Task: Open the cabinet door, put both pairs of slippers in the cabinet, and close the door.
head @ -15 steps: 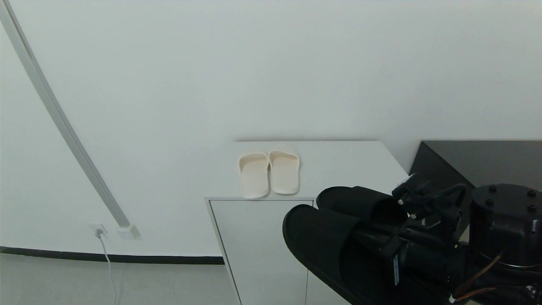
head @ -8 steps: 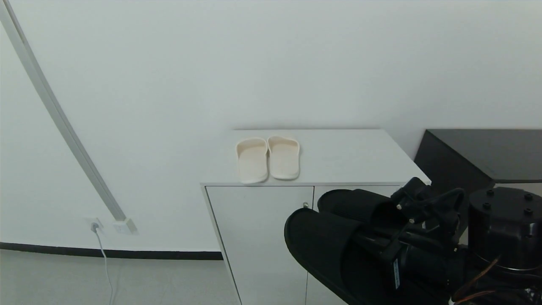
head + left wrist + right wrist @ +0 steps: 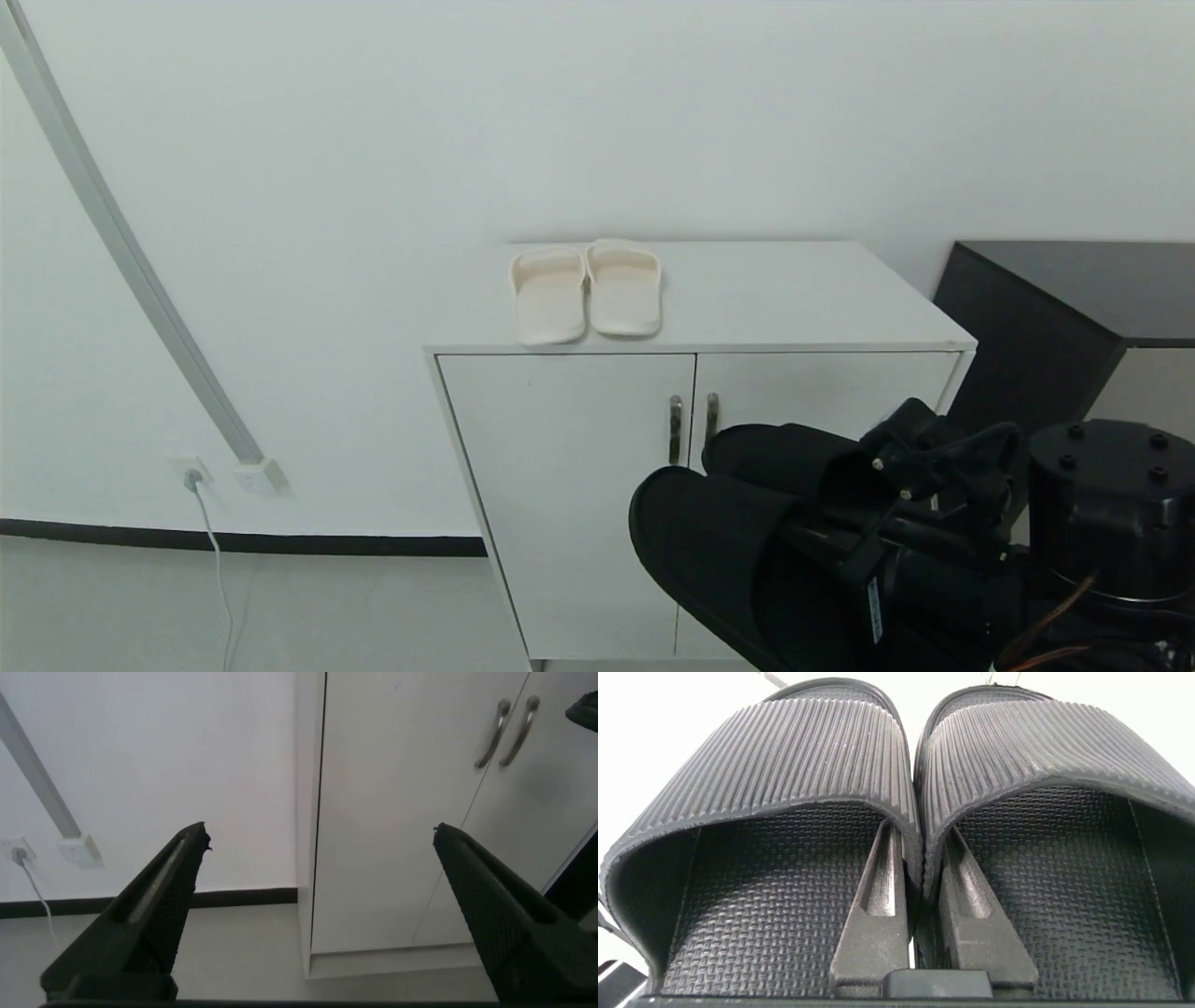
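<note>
So the black slippers (image 3: 747, 523) are held up side by side in front of the cabinet's right door (image 3: 822, 392), toes toward it. The right gripper (image 3: 917, 859) has one finger inside each slipper and pinches the two inner walls together between them, so it's nearly closed on the pair. The cream slippers (image 3: 586, 291) sit side by side on the cabinet (image 3: 794, 308) top, toward its left end at the front edge. Both doors are closed, and the two handles (image 3: 674, 429) sit side by side at the middle seam. The left gripper (image 3: 320, 831) is spread wide with nothing in it, low and off to the cabinet's left. I'd say only one pickup is done: door opening, stowing both pairs and closing are all left.
</note>
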